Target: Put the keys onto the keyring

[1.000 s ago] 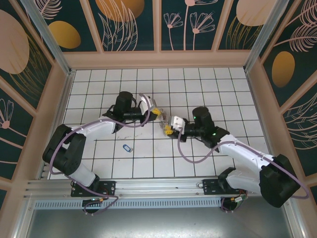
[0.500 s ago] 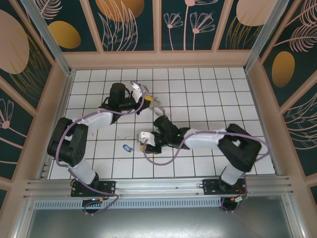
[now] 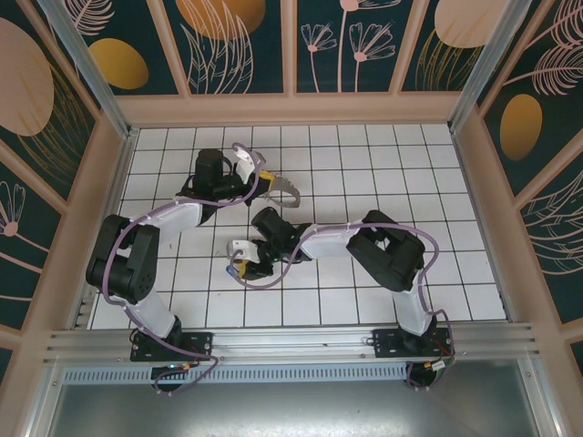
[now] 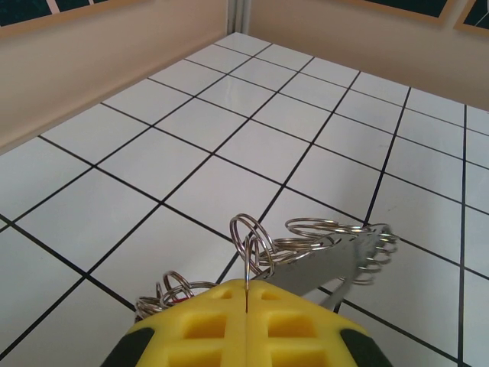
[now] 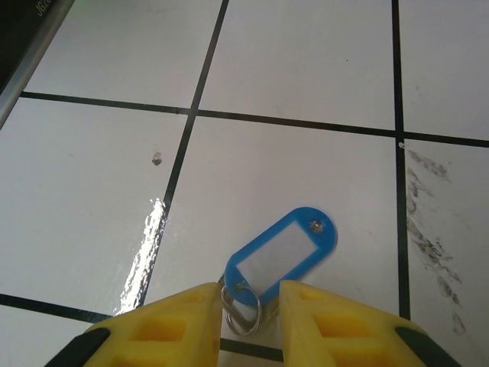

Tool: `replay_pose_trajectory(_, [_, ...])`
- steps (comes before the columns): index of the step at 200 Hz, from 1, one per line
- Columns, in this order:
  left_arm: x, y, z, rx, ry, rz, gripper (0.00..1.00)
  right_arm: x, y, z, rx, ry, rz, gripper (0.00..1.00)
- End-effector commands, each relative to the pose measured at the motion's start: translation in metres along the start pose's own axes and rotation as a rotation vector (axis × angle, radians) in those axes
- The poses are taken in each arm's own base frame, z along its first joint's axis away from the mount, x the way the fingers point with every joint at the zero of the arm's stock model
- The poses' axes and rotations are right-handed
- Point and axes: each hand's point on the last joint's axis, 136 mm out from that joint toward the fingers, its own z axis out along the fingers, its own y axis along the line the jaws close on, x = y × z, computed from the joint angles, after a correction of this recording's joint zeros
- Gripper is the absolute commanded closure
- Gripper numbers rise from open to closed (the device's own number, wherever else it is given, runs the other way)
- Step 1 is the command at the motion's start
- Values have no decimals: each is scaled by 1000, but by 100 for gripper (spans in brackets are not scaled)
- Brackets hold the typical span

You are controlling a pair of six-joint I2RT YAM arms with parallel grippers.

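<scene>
My left gripper [image 3: 265, 179] is at the back left of the tiled floor, shut on the keyring [image 3: 288, 190]. In the left wrist view its yellow fingers [image 4: 199, 329] pinch a thin wire [image 4: 247, 267] ring on the keyring, and several small split rings are threaded along the loop [image 4: 336, 264]. One key, a blue oval tag [image 5: 281, 255] with a small metal ring [image 5: 243, 310], lies flat on a tile. My right gripper [image 5: 250, 307] is low over it and open, one yellow finger on each side of the tag's ring end. In the top view the right gripper [image 3: 240, 265] covers that key.
The beige side wall [image 4: 92, 46] stands close behind and left of the left gripper. The right arm [image 3: 383, 241] stretches across the middle of the floor. Dark scuff marks [image 5: 428, 229] stain the tile right of the tag.
The right arm swung from the middle to the front left and came down over the blue key, its jaws widening. The left gripper drew slightly back and left with the keyring.
</scene>
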Motion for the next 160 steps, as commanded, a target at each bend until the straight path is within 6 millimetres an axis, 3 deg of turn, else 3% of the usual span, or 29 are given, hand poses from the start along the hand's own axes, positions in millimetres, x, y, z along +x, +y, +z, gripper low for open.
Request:
replay_pose_trajectory(1, [-20,-2,-4,23,-39,53,100,-1,10,6,-59,5,-11,72])
replay_pose_trajectory(105, [-20,-7,-4,50,-37,56,100,15,14,15,-95,37,23,72])
replay_pose_trajectory(160, [-23,-9,-5,64,-41,62,100,-2,7,4,-37,2,-16,68])
